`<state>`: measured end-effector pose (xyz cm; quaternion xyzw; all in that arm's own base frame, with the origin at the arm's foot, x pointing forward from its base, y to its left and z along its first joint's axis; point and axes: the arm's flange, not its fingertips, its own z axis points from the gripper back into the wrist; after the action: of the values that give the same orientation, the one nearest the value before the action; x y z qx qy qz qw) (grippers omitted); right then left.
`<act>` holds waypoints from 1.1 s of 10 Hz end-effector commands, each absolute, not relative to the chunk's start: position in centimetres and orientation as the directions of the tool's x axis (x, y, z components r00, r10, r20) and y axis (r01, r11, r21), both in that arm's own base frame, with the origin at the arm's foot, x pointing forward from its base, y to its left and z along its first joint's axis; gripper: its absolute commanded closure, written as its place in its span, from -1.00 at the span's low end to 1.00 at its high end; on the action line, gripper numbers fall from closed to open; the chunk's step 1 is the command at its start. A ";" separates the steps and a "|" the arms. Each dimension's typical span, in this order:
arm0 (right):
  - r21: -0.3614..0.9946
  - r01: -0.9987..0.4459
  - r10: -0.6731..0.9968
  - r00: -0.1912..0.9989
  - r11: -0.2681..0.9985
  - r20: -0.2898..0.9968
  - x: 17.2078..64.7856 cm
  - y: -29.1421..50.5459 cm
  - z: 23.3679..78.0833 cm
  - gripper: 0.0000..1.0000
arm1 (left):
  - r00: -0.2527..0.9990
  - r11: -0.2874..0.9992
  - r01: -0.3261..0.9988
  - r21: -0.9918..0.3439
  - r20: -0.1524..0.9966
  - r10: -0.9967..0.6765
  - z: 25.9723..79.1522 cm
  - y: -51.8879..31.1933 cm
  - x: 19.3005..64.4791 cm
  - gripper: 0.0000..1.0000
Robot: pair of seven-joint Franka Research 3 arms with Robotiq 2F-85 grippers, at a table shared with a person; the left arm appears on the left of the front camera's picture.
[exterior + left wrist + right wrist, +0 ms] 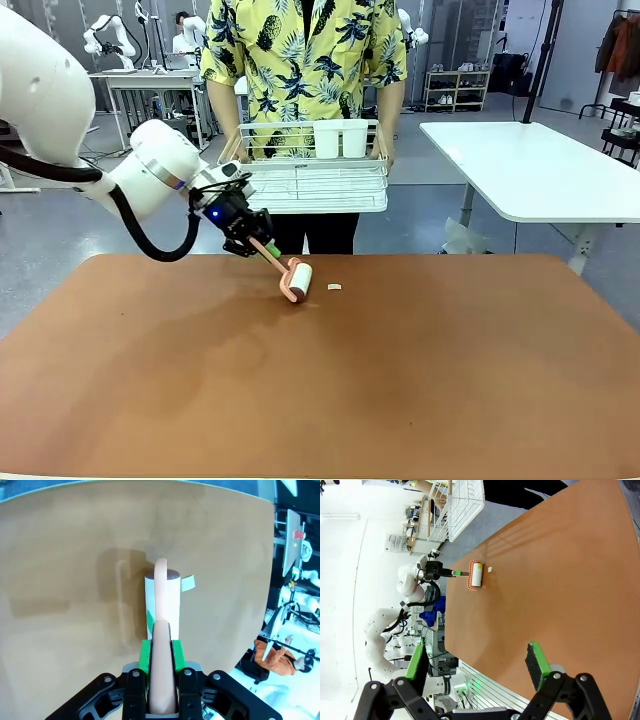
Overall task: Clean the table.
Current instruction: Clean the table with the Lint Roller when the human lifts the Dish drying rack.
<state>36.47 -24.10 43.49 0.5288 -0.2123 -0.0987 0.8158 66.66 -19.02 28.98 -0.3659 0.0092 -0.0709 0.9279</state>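
— What did the surface look like?

— The counter (400,380), a broad rectangular top of matte terracotta brown, stretched from my side across to its far edge. It was smooth, with a slightly darker patch left of the middle. A small white paper scrap (335,288) lay near the far edge.

— And your hands?

— My left hand (262,243) was clamped tight on the pale pink handle of a lint roller with a white paper roll (298,278). The roll seemed to rest on the counter, just beside the scrap and to its left. From the left wrist, the handle ran up between my green pads (144,655) and curved over the roll. My right hand (476,664) hung above the counter with its jaws wide and nothing between them.

— What about the room?

— A person in a yellow leaf-print shirt (300,60) stood at the far side, holding a white wire rack (315,185) with two white plastic cups (340,140) in it. To my right stood a white-topped table on metal legs (540,170), well apart from the counter. The floor (420,225) was grey, with shelves and other workbenches farther back.
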 end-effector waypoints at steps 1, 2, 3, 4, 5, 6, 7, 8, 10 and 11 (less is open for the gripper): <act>0.907 -0.077 -0.382 0.890 0.414 0.250 36.2 -24.1 43.7 -1.00 | 0.989 0.724 0.121 -0.679 0.020 -0.147 26.9 -20.8 68.5 0.58; 0.907 -0.077 -0.382 0.890 0.414 0.250 36.2 -24.1 43.7 -1.00 | 0.991 0.721 0.104 -0.685 0.014 -0.130 26.5 -22.9 68.7 0.58; 0.907 -0.077 -0.382 0.890 0.414 0.250 36.2 -24.1 43.7 -1.00 | 0.998 0.750 0.038 -0.660 -0.012 -0.062 26.1 -25.3 68.7 0.58; 0.907 -0.077 -0.382 0.890 0.414 0.250 36.2 -24.1 43.7 -1.00 | 0.997 0.743 0.029 -0.669 -0.029 -0.065 25.9 -27.7 68.4 0.58; 0.907 -0.077 -0.382 0.890 0.414 0.250 36.2 -24.1 43.7 -1.00 | 0.996 0.737 0.046 -0.675 -0.022 -0.082 25.6 -29.8 68.5 0.58; 0.907 -0.077 -0.382 0.890 0.414 0.250 36.2 -24.1 43.7 -1.00 | 0.997 0.727 0.045 -0.685 -0.013 -0.074 25.7 -31.4 68.8 0.58; 0.907 -0.077 -0.382 0.890 0.414 0.250 36.2 -24.1 43.7 -1.00 | 0.998 0.725 0.045 -0.688 -0.008 -0.069 25.8 -32.8 68.8 0.58; 0.907 -0.077 -0.382 0.890 0.414 0.250 36.2 -24.1 43.7 -1.00 | 0.999 0.724 0.022 -0.689 -0.010 -0.040 26.3 -34.3 68.1 0.58; 0.907 -0.077 -0.382 0.890 0.414 0.250 36.2 -24.1 43.7 -1.00 | 0.999 0.739 0.041 -0.672 0.051 -0.008 28.7 -35.9 65.9 0.58; 0.907 -0.077 -0.382 0.890 0.414 0.250 36.2 -24.1 43.7 -1.00 | 0.997 0.756 0.049 -0.653 0.082 0.007 30.0 -35.9 65.2 0.58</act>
<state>36.47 -24.10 43.48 0.5288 -0.2122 -0.0987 0.8158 66.57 -36.86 29.30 -0.3803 -0.0164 -0.0312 0.9242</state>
